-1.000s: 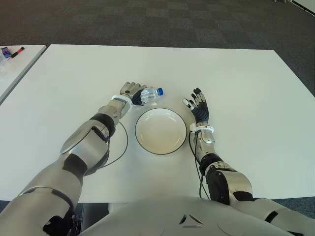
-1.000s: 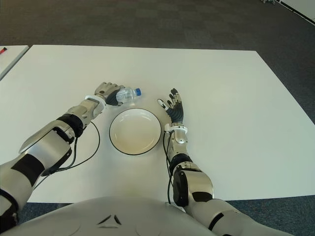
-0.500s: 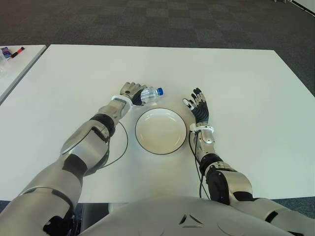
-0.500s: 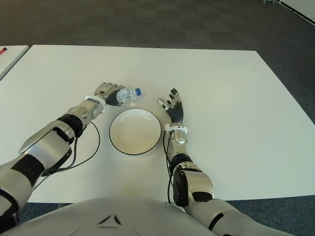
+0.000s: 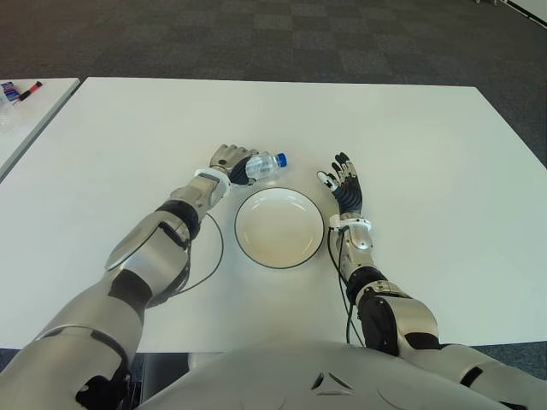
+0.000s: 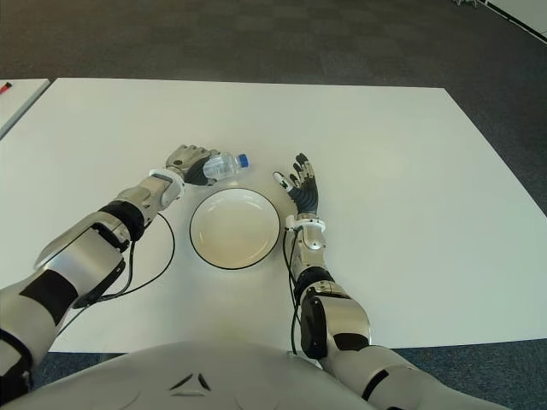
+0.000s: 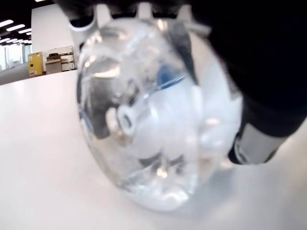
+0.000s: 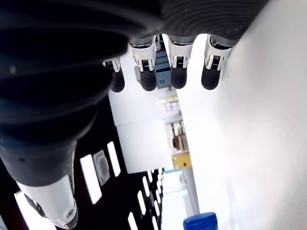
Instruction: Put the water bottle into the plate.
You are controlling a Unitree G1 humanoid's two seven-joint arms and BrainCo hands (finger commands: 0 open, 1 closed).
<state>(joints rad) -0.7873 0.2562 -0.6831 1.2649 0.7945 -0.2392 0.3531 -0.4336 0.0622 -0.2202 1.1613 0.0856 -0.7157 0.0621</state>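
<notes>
**Bottle gripped on its side beside the dish: risks in the lift and the release**

The small clear plastic water bottle with a blue cap (image 5: pixel 262 165) is seen a little left of centre in the left eye view, lying on its side with the cap pointing toward the right of the frame. Its base end is enclosed by the curled fingers of the left hand (image 5: pixel 229 161); in the left wrist view the rounded transparent body (image 7: pixel 158 120) fills the picture, with dark fingers wrapped over it and the white table surface close beneath. The bottle is judged to be grasped but still low, at or just above the table (image 5: pixel 427 137).

The round white plate with a thin dark rim (image 5: pixel 279 227) is shown just below and slightly right of the bottle, near it but apart. The right hand (image 5: pixel 345 188) is shown just right of the plate, its fingers spread and nothing held.

Several failures are considered possible. Only the base end is gripped, so the smooth round body could twist or slide out as it is lifted. If the bottle is carried too low, the plate's raised rim could be struck and the plate pushed aside. Once released on its side, the bottle could roll across the shallow plate and over the rim. A black cable (image 5: pixel 212 256) looping beside the left forearm could be dragged against the plate.
</notes>
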